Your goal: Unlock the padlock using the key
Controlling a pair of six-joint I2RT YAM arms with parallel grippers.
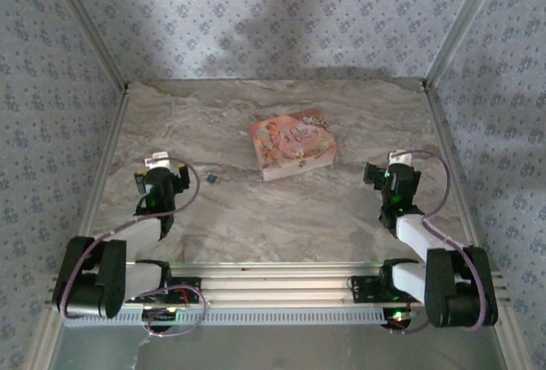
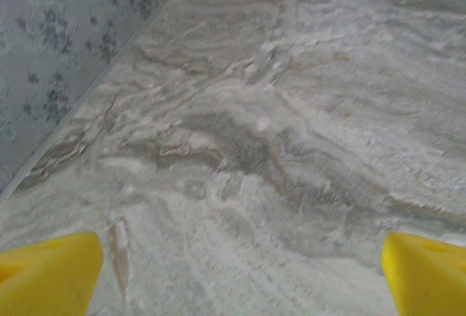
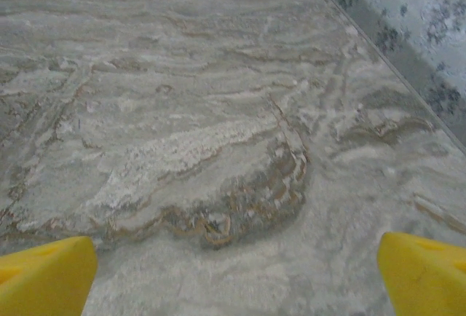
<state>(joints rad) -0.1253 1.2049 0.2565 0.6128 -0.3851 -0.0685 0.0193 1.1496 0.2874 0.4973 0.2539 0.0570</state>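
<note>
the yellow fingertips (image 2: pixel 47 276) of the left gripper (image 2: pixel 240 283) sit closest in the left wrist view, one in each bottom corner, spread wide apart with nothing between them but bare marble-patterned table (image 2: pixel 291 148). the right wrist view has the same picture: the right gripper (image 3: pixel 233 279) has its yellow fingertips (image 3: pixel 426 272) far apart at the bottom corners, jaws wide open and holding nothing, over the veined tabletop.

from the top external view, the two arm bases sit on a ribbed metal rail (image 1: pixel 281 289) at the near edge. the left gripper (image 1: pixel 158 164) hangs over the left part of the table (image 1: pixel 281 216), and the right gripper (image 1: pixel 386 170) over the right part, well apart from each other.

the padlock (image 1: pixel 210 178) is a tiny dark squarish speck lying on the table just to the right of the left gripper, apart from it and not touched. it is too small to tell how it is turned, and i cannot tell where the key is.

a pink illustrated flat box (image 1: pixel 292 144) lies further back near the middle of the table, turned at a slight angle, between the two grippers and clear of both. the padlock lies to its left and a little nearer, not touching it.

patterned blue-grey wallpaper (image 1: pixel 256 12) covers the walls on three sides of the table.
</note>
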